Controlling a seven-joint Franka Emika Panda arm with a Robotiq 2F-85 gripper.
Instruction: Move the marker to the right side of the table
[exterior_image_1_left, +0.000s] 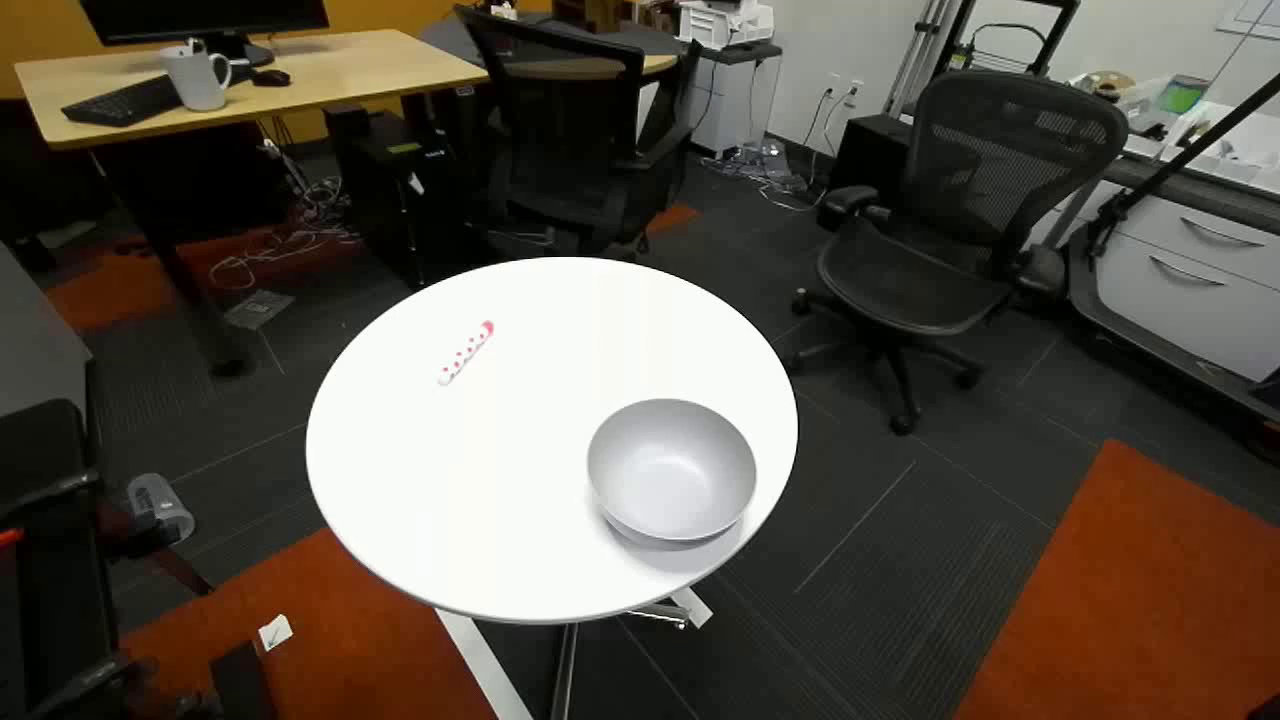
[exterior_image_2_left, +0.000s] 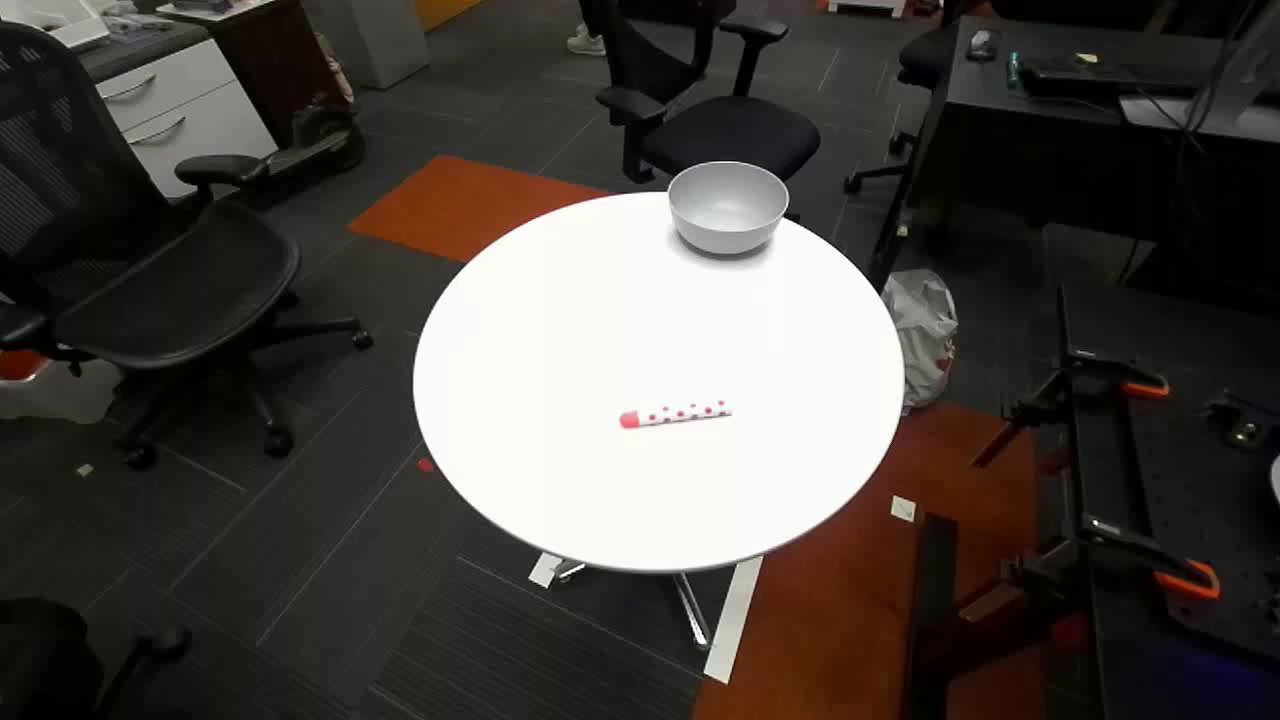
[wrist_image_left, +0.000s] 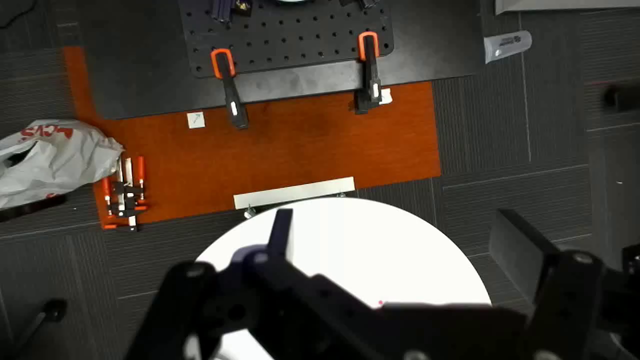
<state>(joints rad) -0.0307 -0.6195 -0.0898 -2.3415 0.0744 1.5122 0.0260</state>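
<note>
A pale wood-topped rectangular desk (exterior_image_1_left: 360, 60) spans the upper left of the frame in an exterior view. A round, white-topped table (exterior_image_1_left: 450, 500) stands at the middle of the frame in both exterior views; its curved edge shows at lower centre in the wrist view. A black mesh swivel chair (exterior_image_1_left: 1010, 160) stands apart from the table, at the upper right in an exterior view. A crumpled white, red-lettered plastic bag (wrist_image_left: 60, 155) lies at the left edge of the wrist view. A deep, round, grey bowl (exterior_image_1_left: 672, 480) rests upright near the table's rim, at lower right of the tabletop in an exterior view. The black two-fingered gripper (wrist_image_left: 394, 222) fills the bottom of the wrist view, its fingers spread wide, one left of centre, one at right. The slim whitish marker (exterior_image_1_left: 466, 353), with red dots and a pinkish-red cap, lies flat on the table, well apart from the bowl, at upper left of the tabletop in an exterior view. In an exterior view the marker (exterior_image_2_left: 676, 415) lies just below the tabletop's middle, cap pointing left.
</note>
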